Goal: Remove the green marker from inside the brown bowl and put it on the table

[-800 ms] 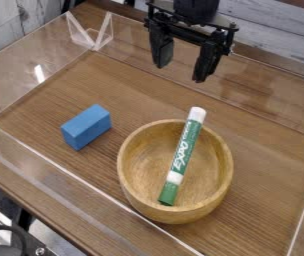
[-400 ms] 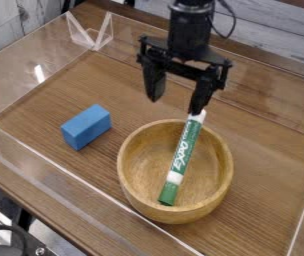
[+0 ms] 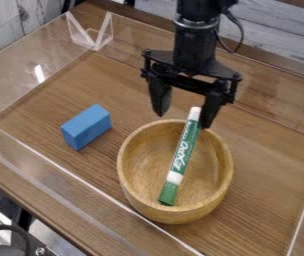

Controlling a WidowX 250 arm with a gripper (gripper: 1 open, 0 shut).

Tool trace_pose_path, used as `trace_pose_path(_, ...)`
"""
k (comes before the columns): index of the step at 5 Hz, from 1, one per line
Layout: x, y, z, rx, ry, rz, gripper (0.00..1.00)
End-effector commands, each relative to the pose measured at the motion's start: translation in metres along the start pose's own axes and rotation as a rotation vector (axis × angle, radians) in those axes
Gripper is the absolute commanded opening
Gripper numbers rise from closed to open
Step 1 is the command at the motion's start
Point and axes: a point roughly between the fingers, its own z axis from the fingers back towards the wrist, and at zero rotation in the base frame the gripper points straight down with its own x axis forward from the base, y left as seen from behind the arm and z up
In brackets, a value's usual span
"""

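The green marker (image 3: pixel 180 157) lies slanted inside the brown bowl (image 3: pixel 137 170), its white barrel leaning on the far rim and its green cap low near the bowl's front. My gripper (image 3: pixel 188 106) hangs pointing down just above the bowl's far rim, over the marker's upper end. Its two black fingers (image 3: pixel 159 96) are spread wide with nothing between them. The bowl sits on the table (image 3: pixel 248 110), right of centre and toward the front.
A blue block (image 3: pixel 85 126) lies on the table left of the bowl. Low clear acrylic walls (image 3: pixel 21 60) run around the table's edges, with a clear stand (image 3: pixel 91 32) at the back left.
The gripper has come down and forward from the back of the table to just over the bowl's far rim, staying open. Marker, bowl and block have not moved.
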Motion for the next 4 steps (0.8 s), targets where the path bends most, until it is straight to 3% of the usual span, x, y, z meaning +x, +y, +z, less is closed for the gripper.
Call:
trace_pose_path(1,0.003,-0.006,0.009,-0.025,-0.070,0.004,1.00)
trace_pose_path(4,0.004,-0.014,-0.006,-0.054,-0.097,0.008,1.00)
